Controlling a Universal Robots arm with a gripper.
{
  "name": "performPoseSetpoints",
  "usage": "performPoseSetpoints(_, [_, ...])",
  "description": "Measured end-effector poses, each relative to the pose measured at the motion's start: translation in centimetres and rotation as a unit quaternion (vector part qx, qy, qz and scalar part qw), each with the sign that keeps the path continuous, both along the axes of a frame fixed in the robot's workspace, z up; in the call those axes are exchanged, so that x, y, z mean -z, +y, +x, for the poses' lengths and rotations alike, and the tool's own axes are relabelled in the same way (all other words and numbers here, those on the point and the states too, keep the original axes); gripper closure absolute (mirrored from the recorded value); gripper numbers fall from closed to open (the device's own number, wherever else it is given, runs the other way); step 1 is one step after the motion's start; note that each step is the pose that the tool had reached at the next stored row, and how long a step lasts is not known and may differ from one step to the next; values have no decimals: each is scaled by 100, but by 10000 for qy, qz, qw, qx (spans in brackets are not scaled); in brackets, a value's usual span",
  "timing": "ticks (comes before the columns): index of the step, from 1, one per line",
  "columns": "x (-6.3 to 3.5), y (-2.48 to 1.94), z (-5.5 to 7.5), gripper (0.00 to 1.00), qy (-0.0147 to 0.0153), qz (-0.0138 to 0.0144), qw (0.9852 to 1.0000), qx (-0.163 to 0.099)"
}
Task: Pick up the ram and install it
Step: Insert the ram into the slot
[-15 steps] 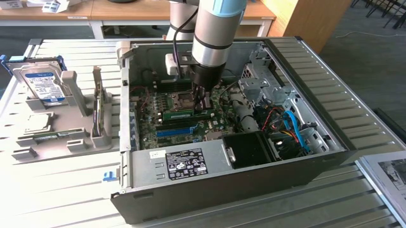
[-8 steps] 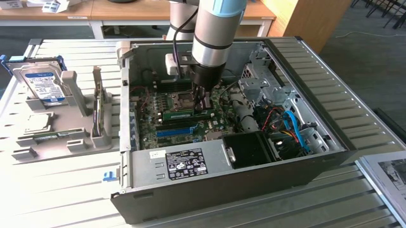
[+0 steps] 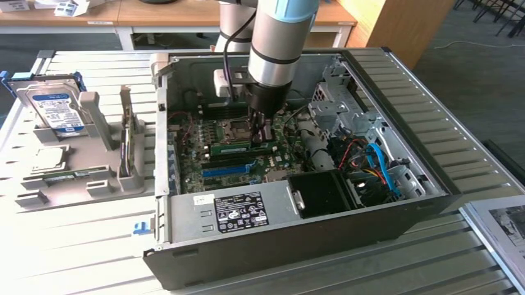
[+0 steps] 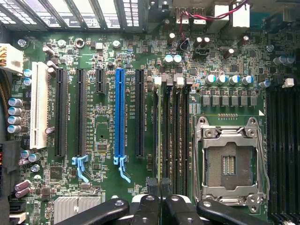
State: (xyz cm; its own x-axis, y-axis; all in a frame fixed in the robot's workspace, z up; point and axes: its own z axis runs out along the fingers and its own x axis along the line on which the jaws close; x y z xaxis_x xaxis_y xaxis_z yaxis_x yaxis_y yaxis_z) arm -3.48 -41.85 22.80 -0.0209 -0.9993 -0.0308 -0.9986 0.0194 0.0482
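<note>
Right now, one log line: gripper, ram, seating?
gripper shut on ram | ram on edge at memory slots beside CPU socket | seating: cannot tell

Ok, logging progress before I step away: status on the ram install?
Gripper shut at one end of the long green ram stick. Stick stands on edge at the black memory slots beside the silver CPU socket; seating unclear. Nothing in the way.

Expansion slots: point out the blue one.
The blue slot, flanked by black slots; all others are black except one white slot.
</note>
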Motion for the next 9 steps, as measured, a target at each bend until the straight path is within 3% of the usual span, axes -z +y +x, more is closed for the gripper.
performPoseSetpoints(9, [15, -1, 0, 88, 0, -1, 10000, 1])
